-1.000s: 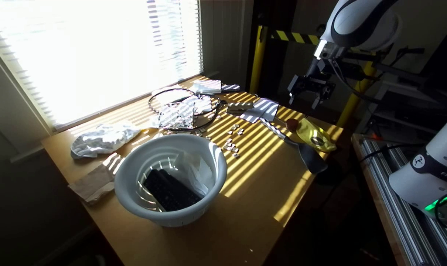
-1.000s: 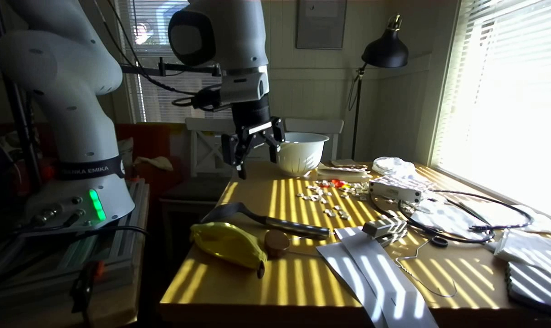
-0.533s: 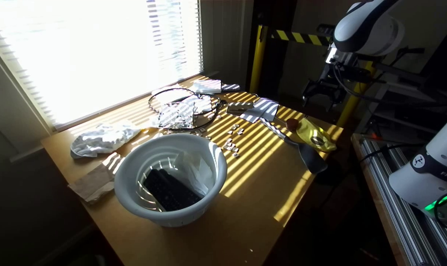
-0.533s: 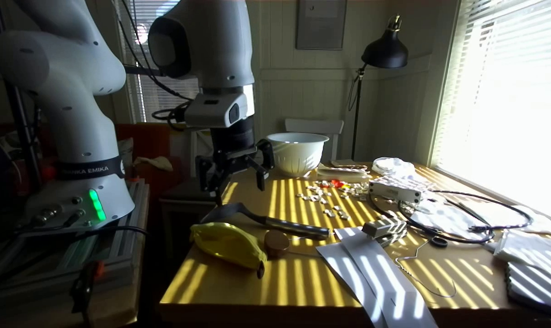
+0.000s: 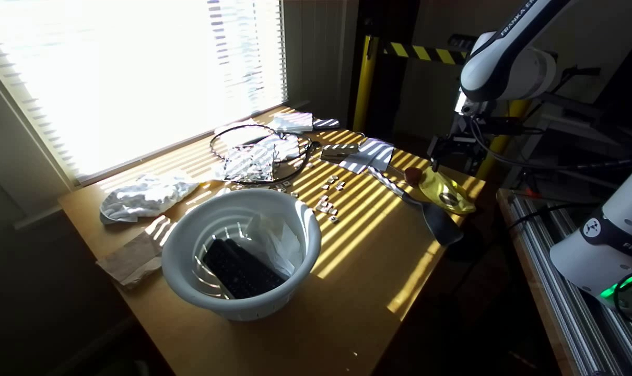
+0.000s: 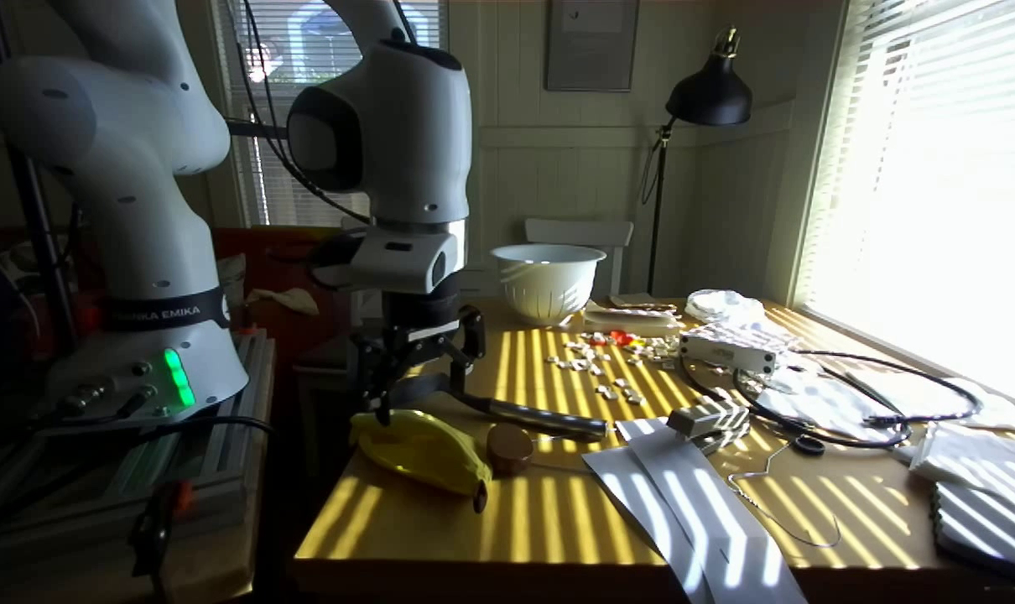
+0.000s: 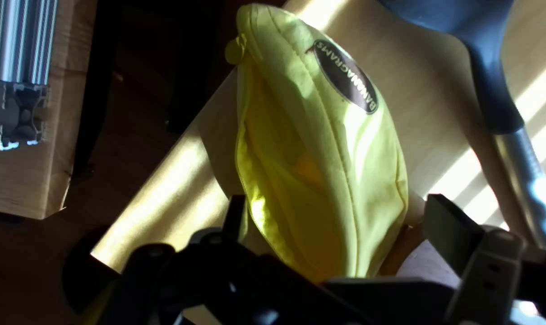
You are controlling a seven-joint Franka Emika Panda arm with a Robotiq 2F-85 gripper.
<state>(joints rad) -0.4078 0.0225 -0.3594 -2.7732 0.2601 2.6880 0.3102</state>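
- The black two-fingered gripper had its jaws spread wide with nothing held; contact could not be told.
- One yellow, banana-shaped cloth pouch lay below, between the jaws; it looked light, soft and easily creased, probably best taken across its full middle.
- One black-headed, metal-handled spatula lay beyond one jaw, one round brown object near that jaw.

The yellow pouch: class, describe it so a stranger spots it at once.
Find the sunlit table, then its edge facing the robot base. There, beside the spatula, lies the pouch: unlike its neighbours, it is yellow, banana-shaped and labelled BANANAGRAMS.
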